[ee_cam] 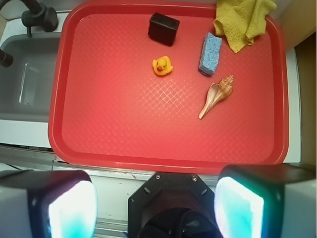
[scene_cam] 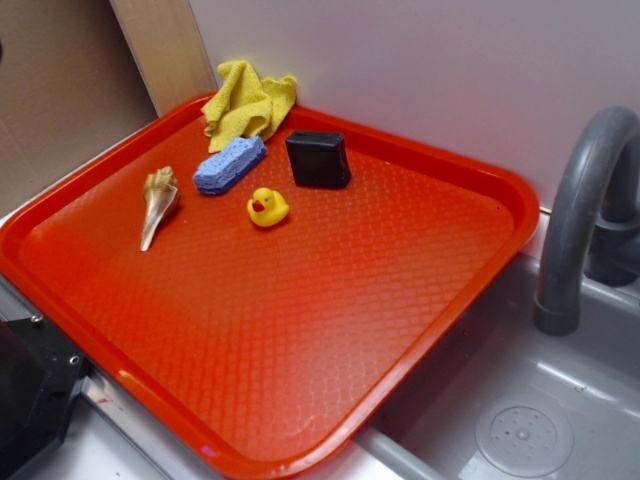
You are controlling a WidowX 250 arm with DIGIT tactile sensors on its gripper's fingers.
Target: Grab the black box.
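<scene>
The black box (scene_cam: 318, 159) stands on the red tray (scene_cam: 300, 330) near its far edge, matte and squarish. From the wrist it shows at the top middle of the tray (ee_cam: 124, 114), as the black box (ee_cam: 163, 29). My gripper (ee_cam: 156, 208) hangs high above the tray's near rim, far from the box. Its pads (ee_cam: 72, 210) stand wide apart at the bottom corners of the wrist view, open, with nothing between them. The gripper does not appear in the exterior view.
A yellow rubber duck (ee_cam: 162, 65) sits just in front of the box. A blue sponge (ee_cam: 210, 53), a seashell (ee_cam: 218, 95) and a yellow cloth (ee_cam: 242, 20) lie beside them. A grey sink (scene_cam: 520, 400) and faucet (scene_cam: 580, 210) adjoin the tray. The robot's black base (scene_cam: 30, 400) stands at its near side.
</scene>
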